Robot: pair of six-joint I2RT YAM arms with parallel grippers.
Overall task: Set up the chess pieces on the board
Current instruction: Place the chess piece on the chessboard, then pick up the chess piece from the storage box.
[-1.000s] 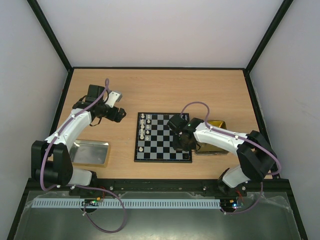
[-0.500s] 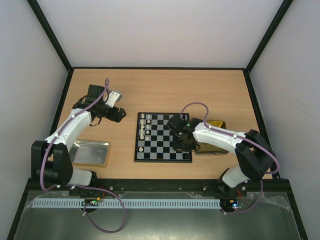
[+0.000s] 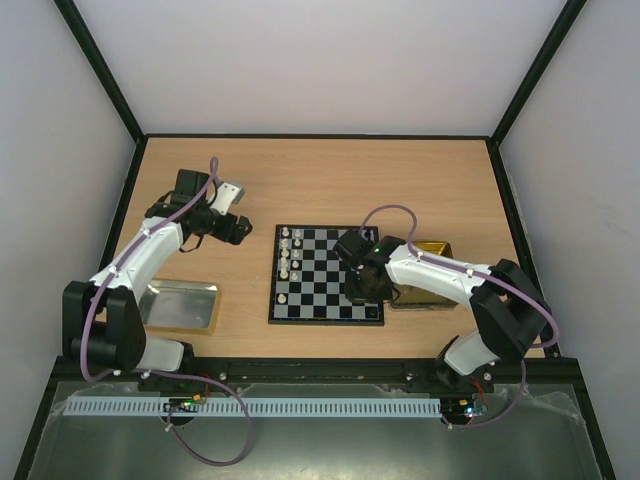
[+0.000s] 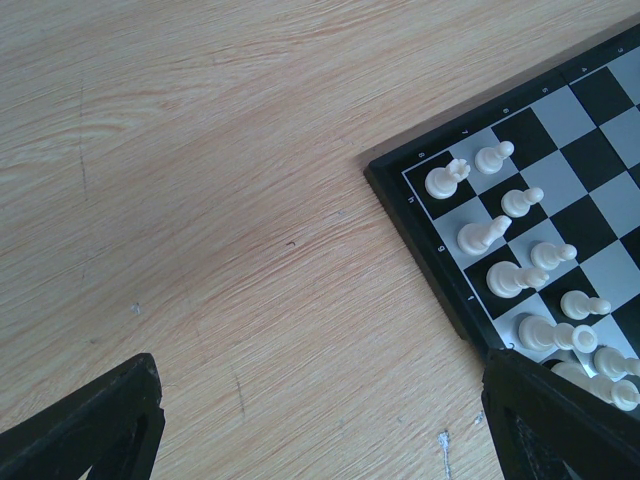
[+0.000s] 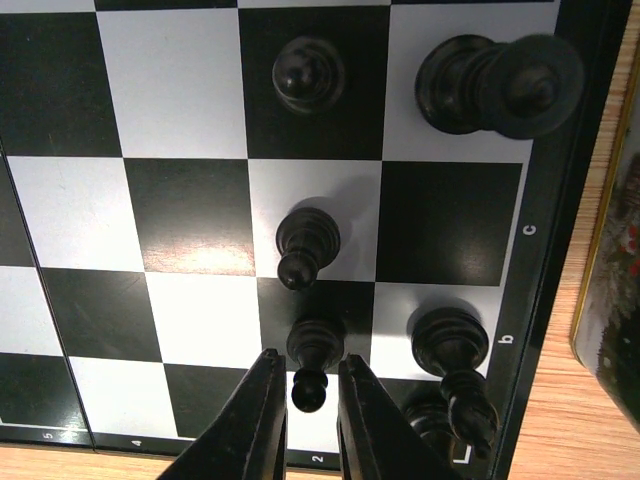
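**Black pawn on its square at the right side of the board; the release seems to be the step in hand**

From above, the board (image 3: pixel 325 275) lies in the middle of the bench (image 3: pixel 300 180), with white pieces (image 3: pixel 287 255) along its left side. The right arm (image 3: pixel 430 272) bends down over the near right corner, just beside the gold tray (image 3: pixel 432 250), and the left arm (image 3: pixel 150 250) hangs to the left of the board. In the left wrist view its jaws are spread wide with nothing between them, above bare bench near a board corner. In the right wrist view the jaws stand slightly apart on either side of the head of a black pawn (image 5: pixel 312 365), which stands on its square, and a thin gap shows. I judge it best to open evenly and rise straight up, because other black pieces (image 5: pixel 450 350) stand just beside.
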